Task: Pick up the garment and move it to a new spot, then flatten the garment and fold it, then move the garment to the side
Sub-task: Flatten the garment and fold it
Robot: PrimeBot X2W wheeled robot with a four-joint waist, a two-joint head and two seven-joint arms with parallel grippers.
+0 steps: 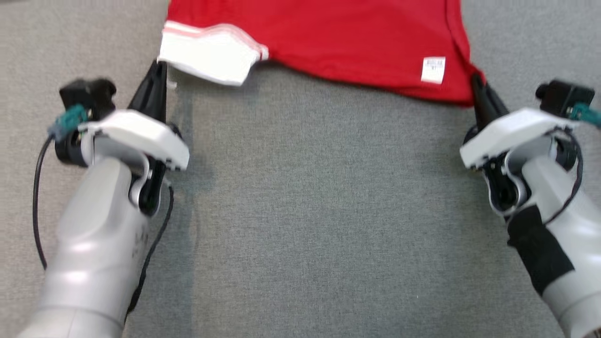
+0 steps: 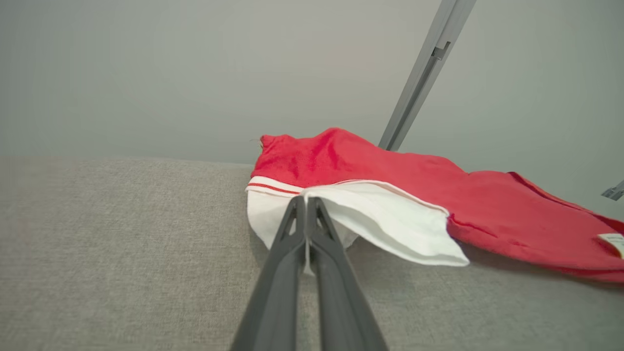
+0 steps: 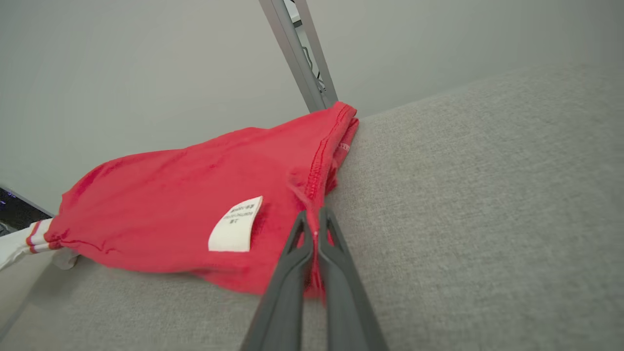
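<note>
One red garment (image 1: pixel 328 42), showing one white sleeve (image 1: pixel 211 54) and one white label (image 1: pixel 433 70), lies at the far end of the grey cloth-covered surface (image 1: pixel 319 211), its near hem held by two grippers. The left gripper (image 1: pixel 158 75) is clamped on the sleeve's edge and the right gripper (image 1: pixel 475 84) on the red corner seam. Gripping both ends presumably lets the cloth be drawn flat rather than bunch.

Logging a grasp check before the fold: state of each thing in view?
Red fabric garment, white sleeve: rumpled, not flat, held at both near corners.
White rectangular care label: exposed, facing up.
Left gripper: shut on white sleeve.
Right gripper: shut on red hem corner.
</note>
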